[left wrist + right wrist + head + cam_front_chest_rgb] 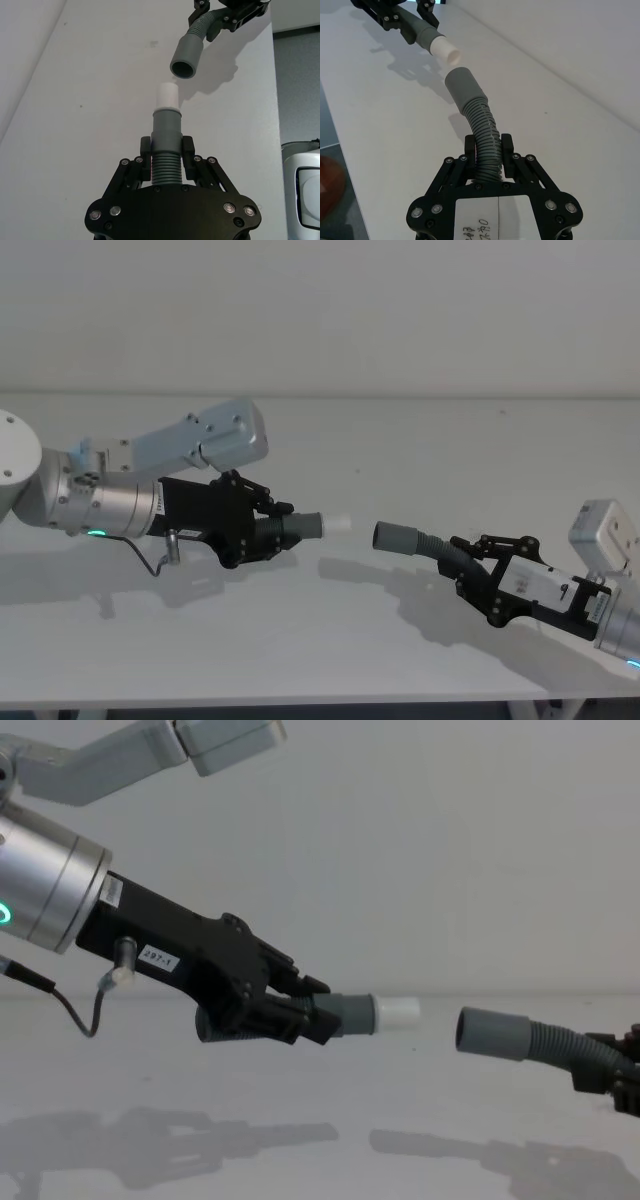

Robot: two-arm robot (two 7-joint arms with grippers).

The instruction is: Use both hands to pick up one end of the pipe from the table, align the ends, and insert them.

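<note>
My left gripper (272, 531) is shut on one grey ribbed pipe piece (165, 150), held above the table (400, 440). Its narrow white tip (338, 523) points toward the right. My right gripper (470, 562) is shut on the other curved pipe piece (482, 127), whose wide open grey socket collar (396, 537) faces left toward the tip. A short gap separates the white tip (397, 1012) from the socket (492, 1032), and the socket sits slightly lower in the chest view. In the left wrist view the socket mouth (186, 57) lies just beyond the white tip (166, 96), a little off to one side.
The white-grey table stretches bare behind and between both arms, with its front edge (300, 702) near me. A thin cable (150, 558) hangs under the left arm. A plain wall (320, 310) rises behind the table.
</note>
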